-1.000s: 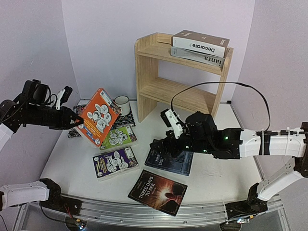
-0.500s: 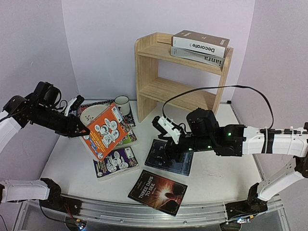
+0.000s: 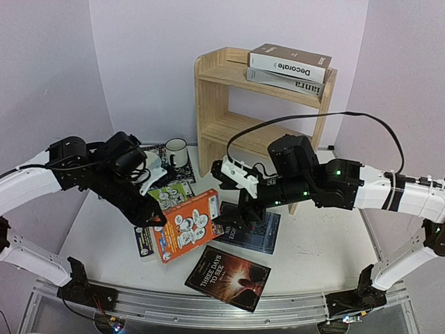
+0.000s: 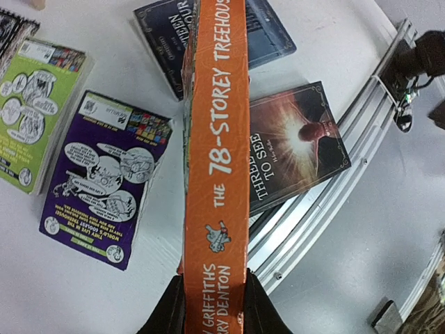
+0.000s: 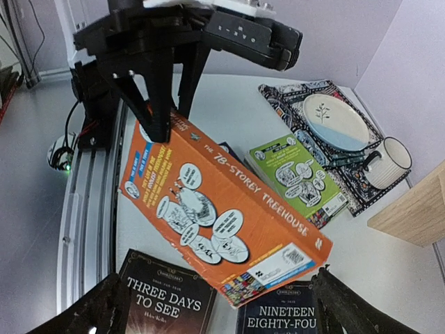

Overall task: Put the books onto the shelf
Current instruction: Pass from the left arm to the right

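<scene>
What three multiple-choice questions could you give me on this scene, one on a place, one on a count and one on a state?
1. Where is Decorate?
A) on the table
B) on the shelf, top tier
C) on the lower tier

2. How many books lie flat on the table?
A) two
B) four
C) six

3. The left pincer is:
A) open
B) shut on nothing
C) shut on the orange book

Answers:
1 B: it lies atop the grey book up there.
2 B: green, purple, Nineteen Eighty-Four, Three Days to See.
3 C: it clamps the end of the book's spine.
</scene>
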You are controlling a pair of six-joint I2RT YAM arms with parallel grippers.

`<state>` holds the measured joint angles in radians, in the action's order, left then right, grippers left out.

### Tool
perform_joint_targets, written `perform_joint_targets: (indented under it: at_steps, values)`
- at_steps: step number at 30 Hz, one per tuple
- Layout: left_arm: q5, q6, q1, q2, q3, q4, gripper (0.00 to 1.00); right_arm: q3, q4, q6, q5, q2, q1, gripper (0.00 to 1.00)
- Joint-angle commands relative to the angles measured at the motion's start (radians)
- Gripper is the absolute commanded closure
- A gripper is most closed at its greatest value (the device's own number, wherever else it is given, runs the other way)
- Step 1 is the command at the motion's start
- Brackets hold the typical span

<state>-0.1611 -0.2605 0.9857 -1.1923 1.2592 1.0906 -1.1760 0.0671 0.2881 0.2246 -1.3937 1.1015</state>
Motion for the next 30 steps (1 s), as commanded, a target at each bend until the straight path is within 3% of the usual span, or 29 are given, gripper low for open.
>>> perform_joint_targets:
  at_steps: [1,6,14,19,25,30]
  values:
    - [0.207,0.017,0.177,-0.039,0.167,-0.091,1.0,-0.052,-0.162,0.057,0.034,0.027,0.001,0.14]
    - [0.256,0.116,0.294,-0.141,0.275,-0.08,1.0,-0.084,-0.26,0.082,0.114,0.054,0.001,0.28]
    - [0.239,0.225,0.312,-0.192,0.344,-0.058,1.0,-0.107,-0.339,0.091,0.133,0.094,-0.001,0.37]
    - [0.209,0.222,0.311,-0.161,0.349,-0.06,1.0,-0.057,-0.342,0.094,0.135,0.141,-0.003,0.37]
    - [0.089,0.217,0.311,-0.181,0.317,-0.057,1.0,-0.065,-0.341,0.091,0.116,0.135,-0.003,0.28]
    - [0.093,0.214,0.312,-0.184,0.31,-0.058,1.0,-0.075,-0.343,0.097,0.106,0.117,-0.002,0.22]
